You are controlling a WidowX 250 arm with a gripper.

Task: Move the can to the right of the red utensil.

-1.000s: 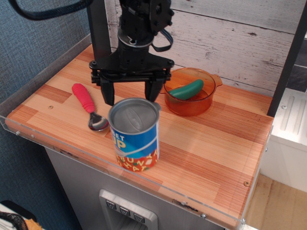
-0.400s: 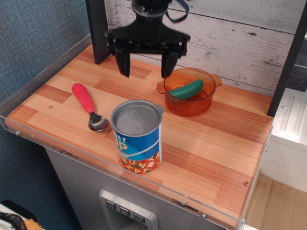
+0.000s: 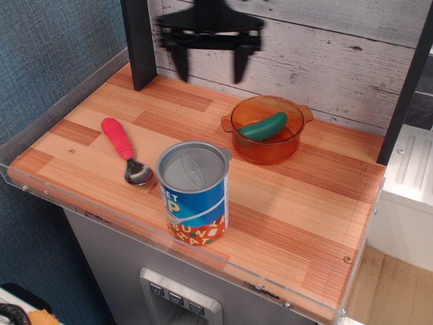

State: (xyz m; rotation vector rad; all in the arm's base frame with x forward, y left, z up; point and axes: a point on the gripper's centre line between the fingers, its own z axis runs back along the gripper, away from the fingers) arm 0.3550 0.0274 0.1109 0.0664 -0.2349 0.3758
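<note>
The can, a tall tin with a grey lid, blue label and red bottom band, stands upright near the table's front edge. The red utensil, a spoon with a ribbed red handle and shiny bowl, lies just left of the can, its bowl close to the can's side. My gripper hangs open and empty high above the back of the table, well clear of the can, its two black fingers pointing down.
An orange translucent pot holding a green pickle-shaped object sits behind and right of the can. A black post stands at the back left. A clear plastic rim edges the wooden table.
My open gripper has risen up and back, away from the can. The can has stayed upright in place beside the spoon.
</note>
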